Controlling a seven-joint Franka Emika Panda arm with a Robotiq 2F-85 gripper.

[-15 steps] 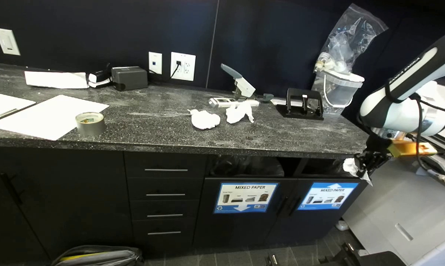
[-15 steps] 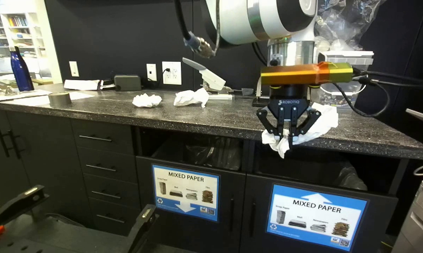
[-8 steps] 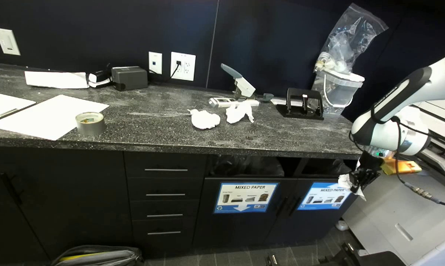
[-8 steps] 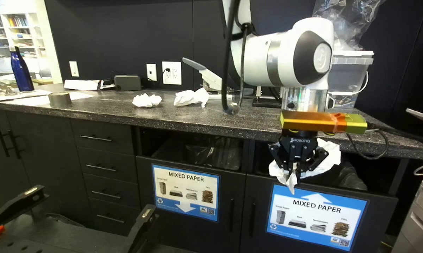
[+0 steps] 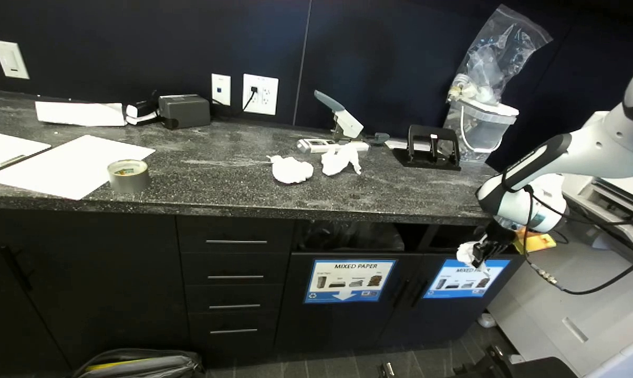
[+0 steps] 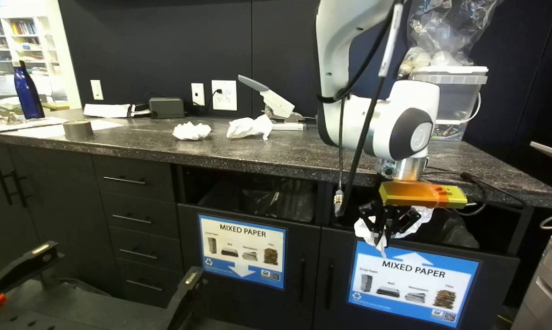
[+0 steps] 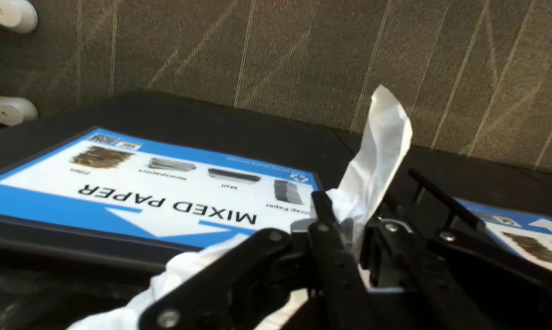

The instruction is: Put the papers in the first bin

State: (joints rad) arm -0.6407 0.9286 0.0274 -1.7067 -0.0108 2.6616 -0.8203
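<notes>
Right by the mouth of the bin (image 6: 495, 257) with the mostly blue sign (image 6: 413, 280), you have a crumpled paper (image 7: 377, 142) clamped in your gripper (image 6: 382, 240). The two fingers (image 7: 327, 238) squeeze it between them; the wrist view shows one creased strip poking out past the tips and a wider fold bulging to one side. In an exterior view its lower tip overlaps the sign's upper edge, and you cannot tell whether any of it is past the bin's front edge. A rounder wad (image 6: 192, 131) and a longer wad (image 6: 249, 127), both crumpled white paper, lie on the dark counter (image 6: 298, 158), near each other and well apart from your gripper. Just behind the longer wad stands a stapler (image 6: 278, 103) with its top arm raised. Beside that bin is a second bin (image 6: 301, 228), with a mostly white sign (image 6: 242, 251) on its front and a plastic liner (image 6: 289, 199) showing inside. Near the back of the counter, in an exterior view, you see a hole punch (image 5: 433, 131), and just beside it a clear tub (image 5: 487, 131) with a plastic bag (image 5: 500, 52) rising above it. Toward the opposite end, a roll of tape (image 5: 130, 182) sits by a flat white sheet (image 5: 59, 168), and a small gray box (image 5: 185, 111) stands near the wall (image 5: 137, 47). Toward that same end, a blue bottle (image 6: 27, 94) stands upright.
</notes>
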